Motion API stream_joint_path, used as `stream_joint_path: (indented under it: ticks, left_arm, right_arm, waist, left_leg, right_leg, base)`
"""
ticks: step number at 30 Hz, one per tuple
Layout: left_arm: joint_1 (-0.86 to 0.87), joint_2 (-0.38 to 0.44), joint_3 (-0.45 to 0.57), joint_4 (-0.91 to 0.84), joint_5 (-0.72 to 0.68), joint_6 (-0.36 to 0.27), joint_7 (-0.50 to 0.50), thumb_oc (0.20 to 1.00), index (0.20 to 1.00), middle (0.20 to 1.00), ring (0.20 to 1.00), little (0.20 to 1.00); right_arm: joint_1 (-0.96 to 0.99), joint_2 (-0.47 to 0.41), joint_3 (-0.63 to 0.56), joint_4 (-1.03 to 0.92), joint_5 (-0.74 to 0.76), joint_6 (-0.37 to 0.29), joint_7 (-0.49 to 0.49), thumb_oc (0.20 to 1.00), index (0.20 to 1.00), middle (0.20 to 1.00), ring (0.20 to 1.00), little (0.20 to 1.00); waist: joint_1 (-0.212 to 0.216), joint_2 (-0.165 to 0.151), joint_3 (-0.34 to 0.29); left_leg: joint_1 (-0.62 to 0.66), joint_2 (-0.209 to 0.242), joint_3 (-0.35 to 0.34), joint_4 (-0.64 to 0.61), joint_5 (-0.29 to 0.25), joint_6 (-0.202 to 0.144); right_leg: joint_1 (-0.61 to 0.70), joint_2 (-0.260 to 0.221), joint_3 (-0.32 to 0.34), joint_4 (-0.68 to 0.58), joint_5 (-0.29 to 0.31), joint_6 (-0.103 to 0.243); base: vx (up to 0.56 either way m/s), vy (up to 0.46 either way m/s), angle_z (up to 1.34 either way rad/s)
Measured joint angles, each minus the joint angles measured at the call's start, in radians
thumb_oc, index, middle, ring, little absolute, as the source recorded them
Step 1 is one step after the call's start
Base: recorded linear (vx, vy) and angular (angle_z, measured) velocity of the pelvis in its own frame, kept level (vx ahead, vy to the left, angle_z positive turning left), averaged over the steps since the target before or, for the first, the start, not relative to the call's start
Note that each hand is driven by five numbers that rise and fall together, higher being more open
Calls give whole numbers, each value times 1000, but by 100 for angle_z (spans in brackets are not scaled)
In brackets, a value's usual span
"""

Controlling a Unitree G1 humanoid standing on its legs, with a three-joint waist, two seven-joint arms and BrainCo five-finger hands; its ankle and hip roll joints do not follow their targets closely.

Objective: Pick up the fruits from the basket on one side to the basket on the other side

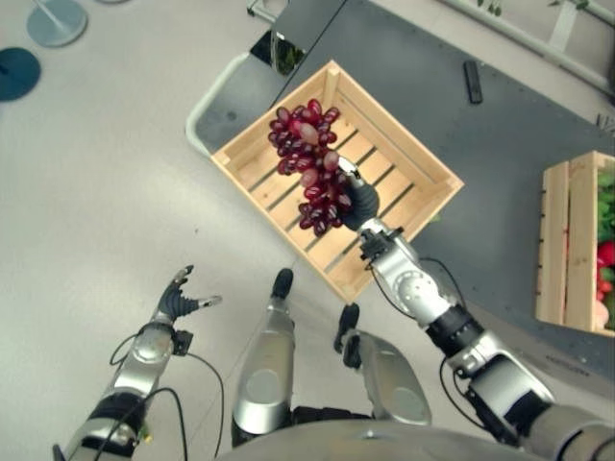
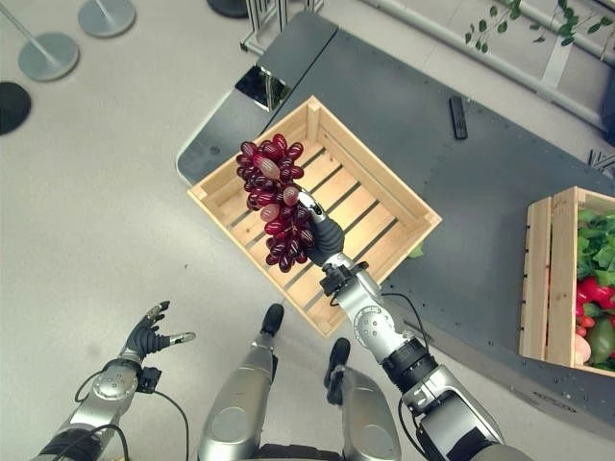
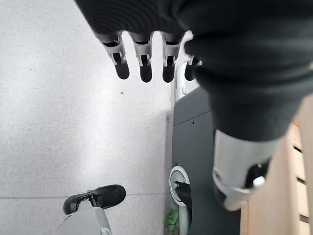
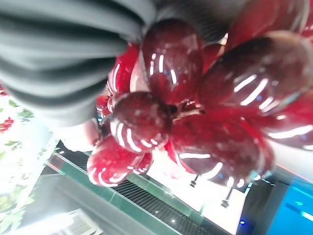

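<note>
Left hand hung well above the floor, fingers loose & spread, holding nothing. Right hand was up over the empty crate, fingers curled round the grapes, which hung above the slats. Best to lower them slow, let go only when they rest inside. The far crate w/ veg sat well apart.

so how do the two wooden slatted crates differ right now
The middle wooden slatted crate sits turned corner-on and shows bare slats inside, while the wooden slatted crate at the right edge sits squarer and holds green leaves and red produce. The right hand holds a bunch of dark red grapes above the middle crate; nothing hangs above the right-edge one. Both rest on the dark grey mat.
</note>
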Motion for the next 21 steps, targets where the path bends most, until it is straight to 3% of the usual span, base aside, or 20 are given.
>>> stream_joint_path:
  ticks: [8, 15, 18, 19, 21]
  left_arm:
    - [83, 5, 18, -231, -51, -6, -109, 1000, 1000, 1000, 1000, 1000]
    - [148, 37, 19, -455, -448, 56, -343, 1000, 1000, 1000, 1000, 1000]
    - [139, 37, 20, -459, -485, 70, -355, 1000, 1000, 1000, 1000, 1000]
    - [151, 46, 13, -492, -623, 110, -396, 1000, 1000, 1000, 1000, 1000]
    - [141, 51, 6, -512, -685, 153, -404, 1000, 1000, 1000, 1000, 1000]
  right_arm:
    - [72, -59, -68, -29, -6, 26, 11, 200, 200, 200, 200, 200]
    - [132, -171, -104, -33, -73, 83, 29, 200, 200, 200, 200, 200]
    - [132, -172, -105, -34, -78, 86, 29, 200, 200, 200, 200, 200]
    - [139, -175, -110, -35, -80, 100, 30, 200, 200, 200, 200, 200]
    - [142, -185, -114, -38, -80, 106, 30, 200, 200, 200, 200, 200]
  waist:
    - [-10, 1, -87]
    - [-30, -4, -163]
    - [-38, -6, -166]
    - [-55, -15, -188]
    - [-66, -20, -192]
  left_leg:
    - [64, 2, 3, -22, -8, 6]
    - [101, 5, 12, -38, -9, 14]
    - [108, 7, 12, -40, -10, 15]
    - [111, 8, 12, -45, -4, 13]
    - [116, 13, 13, -50, -8, 17]
  right_leg:
    - [77, 2, -10, -41, -5, 5]
    - [128, 2, -27, -63, -6, 6]
    - [134, 2, -26, -69, -7, 6]
    - [144, 5, -35, -77, -7, 6]
    - [146, 5, -33, -82, -7, 5]
  base:
    - [44, 1, 4]
    - [81, 5, 6]
    - [31, -1, 4]
    - [155, -17, 7]
    - [160, -21, 3]
